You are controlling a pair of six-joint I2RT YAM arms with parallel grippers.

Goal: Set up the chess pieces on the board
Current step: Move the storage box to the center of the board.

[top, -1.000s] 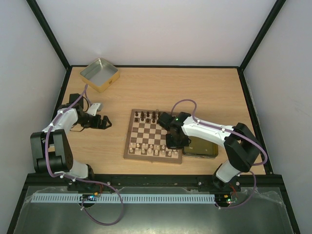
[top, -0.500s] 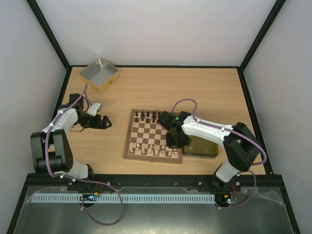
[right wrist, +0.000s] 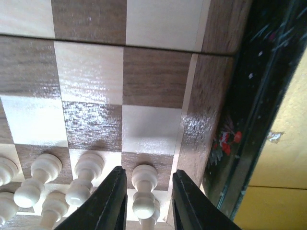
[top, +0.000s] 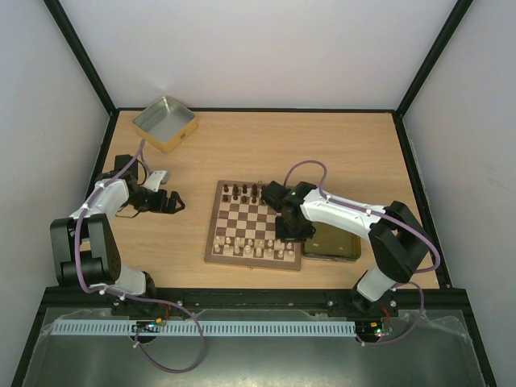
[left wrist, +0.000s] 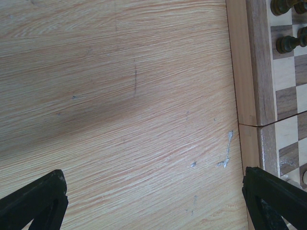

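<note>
Cream pawn (right wrist: 143, 203) — inside right gripper (right wrist: 148, 178) — on board (right wrist: 91, 72).

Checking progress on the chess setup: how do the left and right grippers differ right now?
The left gripper is spread wide over bare table beside the board, holding nothing. The right gripper closely flanks a cream pawn by the board's right edge, small gaps showing. Both are open.

Counted on the table: one board (top: 254, 224). Two shallow containers: one tin tray (top: 181, 139) and one dark-rimmed flat tray (top: 334, 244). Dark chess pieces (top: 242, 192): at least four made out from above. Pale chess pieces (right wrist: 86, 175): at least six in the right wrist view. Full totals too small to fix.
</note>
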